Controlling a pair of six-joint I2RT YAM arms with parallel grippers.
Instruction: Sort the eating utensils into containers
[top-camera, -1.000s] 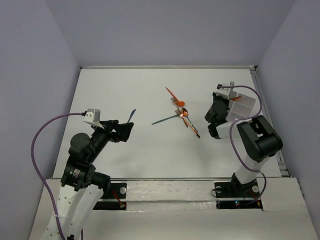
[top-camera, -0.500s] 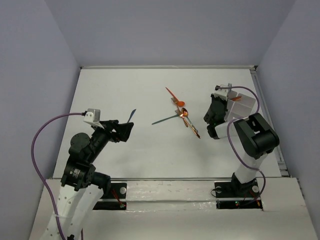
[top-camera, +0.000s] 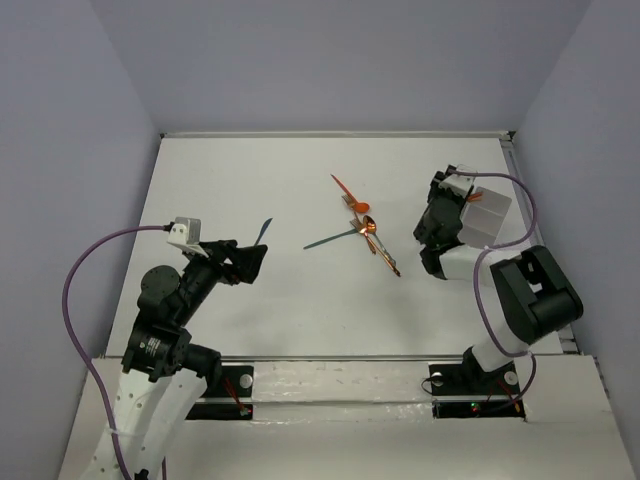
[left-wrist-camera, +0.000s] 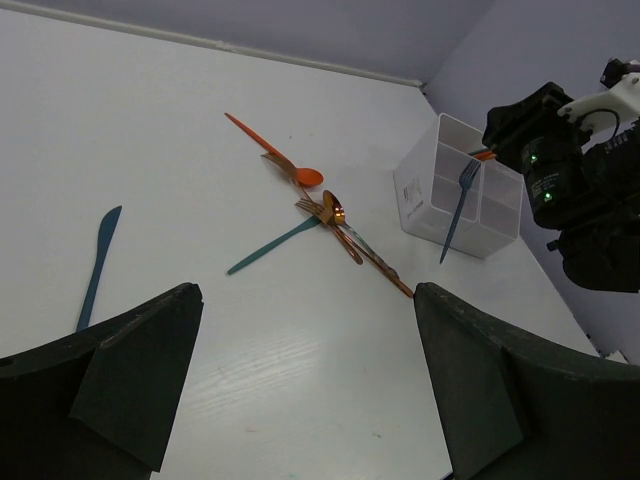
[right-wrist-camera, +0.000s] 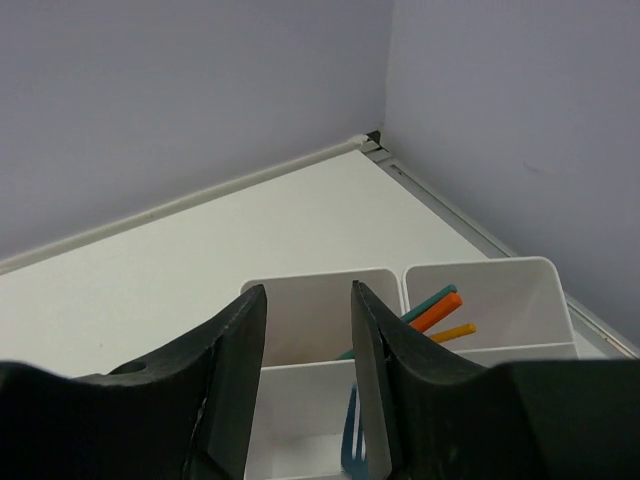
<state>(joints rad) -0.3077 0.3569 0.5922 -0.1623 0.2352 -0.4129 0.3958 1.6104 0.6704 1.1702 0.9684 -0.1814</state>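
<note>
The containers are one white four-compartment tray (top-camera: 492, 214) at the right. My right gripper (right-wrist-camera: 308, 290) hangs over it, open, with nothing between the fingers. A blue fork (right-wrist-camera: 351, 440) is blurred in front of the near compartment, just below the right finger; from the left wrist it shows as an upright blue fork (left-wrist-camera: 457, 210) at the tray's (left-wrist-camera: 425, 195) front wall. Teal, orange and yellow handles (right-wrist-camera: 437, 310) lean in another compartment. On the table lie a teal knife (top-camera: 264, 231), an orange spoon (top-camera: 345, 188), a teal utensil (top-camera: 330, 240) and copper-brown utensils (top-camera: 378, 245). My left gripper (top-camera: 255, 258) is open, clear of all.
The tray stands close to the right wall and the raised table edge (top-camera: 512, 165). Purple cables (top-camera: 500, 255) loop off both arms. The crossed utensils lie mid-table between the two arms; the teal knife (left-wrist-camera: 97, 262) lies apart, just ahead of my left gripper (left-wrist-camera: 305, 390).
My right gripper has opened and let go of the blue fork, which is now in front of the tray. The right wrist has shifted slightly. The left arm has not moved.
</note>
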